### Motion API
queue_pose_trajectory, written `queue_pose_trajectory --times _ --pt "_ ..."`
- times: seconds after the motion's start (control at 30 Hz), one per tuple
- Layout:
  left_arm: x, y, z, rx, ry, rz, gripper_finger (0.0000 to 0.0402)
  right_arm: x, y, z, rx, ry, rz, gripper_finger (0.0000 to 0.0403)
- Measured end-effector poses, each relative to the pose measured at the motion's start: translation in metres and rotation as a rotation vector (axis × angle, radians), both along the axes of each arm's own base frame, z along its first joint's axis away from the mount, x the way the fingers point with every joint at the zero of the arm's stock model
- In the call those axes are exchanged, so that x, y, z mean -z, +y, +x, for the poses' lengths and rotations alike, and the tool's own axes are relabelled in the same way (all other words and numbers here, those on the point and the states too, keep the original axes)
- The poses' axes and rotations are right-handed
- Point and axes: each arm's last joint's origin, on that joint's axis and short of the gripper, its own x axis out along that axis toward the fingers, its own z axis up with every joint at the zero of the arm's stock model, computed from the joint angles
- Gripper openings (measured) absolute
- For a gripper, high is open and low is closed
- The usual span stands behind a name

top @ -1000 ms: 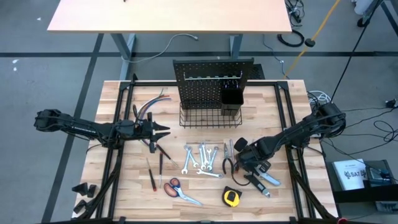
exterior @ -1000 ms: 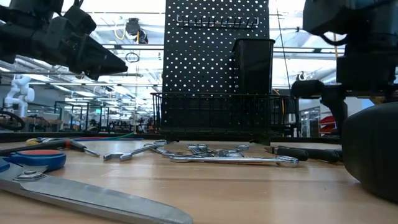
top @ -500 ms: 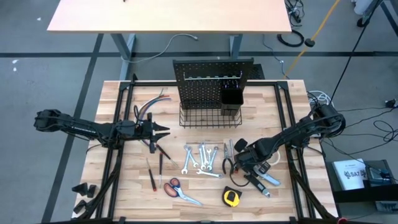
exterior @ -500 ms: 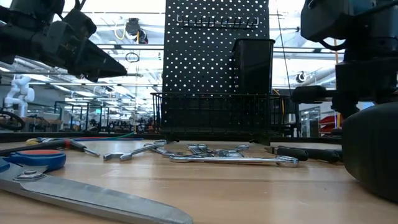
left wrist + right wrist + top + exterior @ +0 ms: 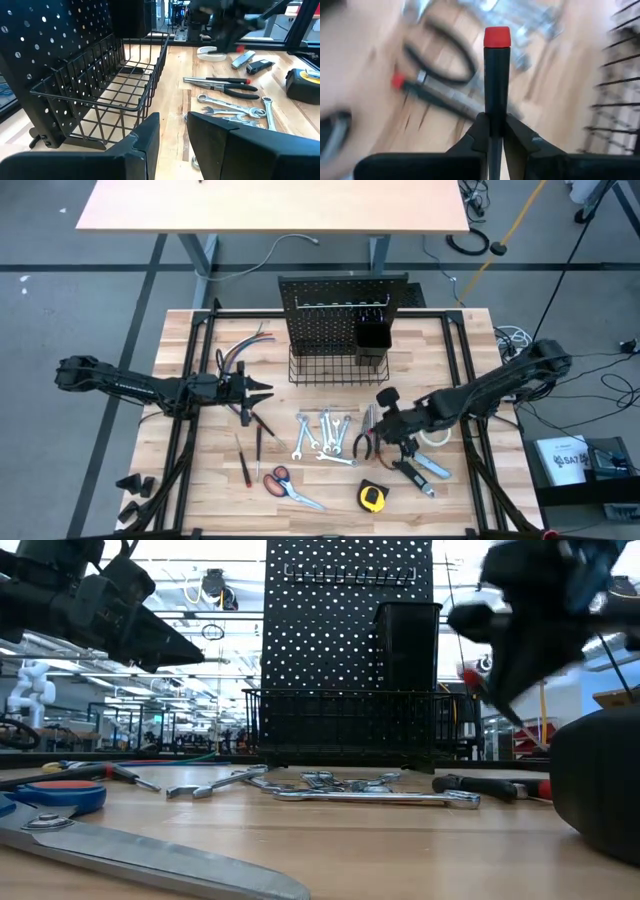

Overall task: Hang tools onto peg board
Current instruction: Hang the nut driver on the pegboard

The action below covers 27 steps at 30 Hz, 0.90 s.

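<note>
I see a screwdriver [image 5: 497, 75] clamped in my right gripper [image 5: 492, 131]: a slim black handle with a red cap at its end, standing straight out between the two fingers, which are closed tight on it. In the high view that gripper [image 5: 388, 418] sits over the right half of the table, near the pliers [image 5: 366, 442] and just above the knife [image 5: 421, 471].

The rest of the tools lie flat on the wood. The wrenches [image 5: 325, 435] are fanned out in a silver cluster at the middle, in front of the board. The scissors [image 5: 287, 485] with orange handles lie near the front edge, the yellow tape measure [image 5: 372, 498] to their right, and two thin screwdrivers [image 5: 248, 455] to their left. The white tape roll [image 5: 434, 437] lies close by the right arm.

The peg board [image 5: 340, 315] stands upright at the back of the table, black and perforated, with a row of hooks [image 5: 348, 575] near its top. The wire basket [image 5: 107, 82] at its base holds nothing that I can see. The black cup [image 5: 372, 337] hangs on the board's right side; I cannot see into it.

My left gripper [image 5: 262, 393] hovers left of the basket, fingers a little apart, holding nothing. Coloured wires [image 5: 236, 352] lie behind it.
</note>
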Motion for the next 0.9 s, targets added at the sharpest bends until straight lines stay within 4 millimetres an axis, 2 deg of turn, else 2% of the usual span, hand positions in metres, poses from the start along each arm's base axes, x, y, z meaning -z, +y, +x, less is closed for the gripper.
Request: queue_pose_trajectory --times 0.23,0.37,0.53,0.77,0.9 --pt "0.0 0.0 0.0 0.0 -0.001 0.0 0.0107 -0.062 0.001 0.003 0.079 -0.499 0.263 0.0022" --pt "0.0 0.0 0.0 0.0 -0.002 -0.001 0.0107 -0.091 0.0 0.006 0.132 -0.774 0.322 0.0022" --pt "-0.001 0.0 0.0 -0.012 -0.011 0.001 0.0107 -0.115 -0.004 0.008 0.227 -1.032 0.214 0.0022" --pt "-0.017 0.004 0.001 -0.138 -0.181 0.005 0.0107 -0.143 -0.02 0.0 0.551 -1.256 -0.077 0.0022" --pt "-0.025 0.007 0.0 -0.249 -0.262 0.007 0.0107 -0.157 -0.034 -0.006 0.692 -1.379 -0.076 0.0022"
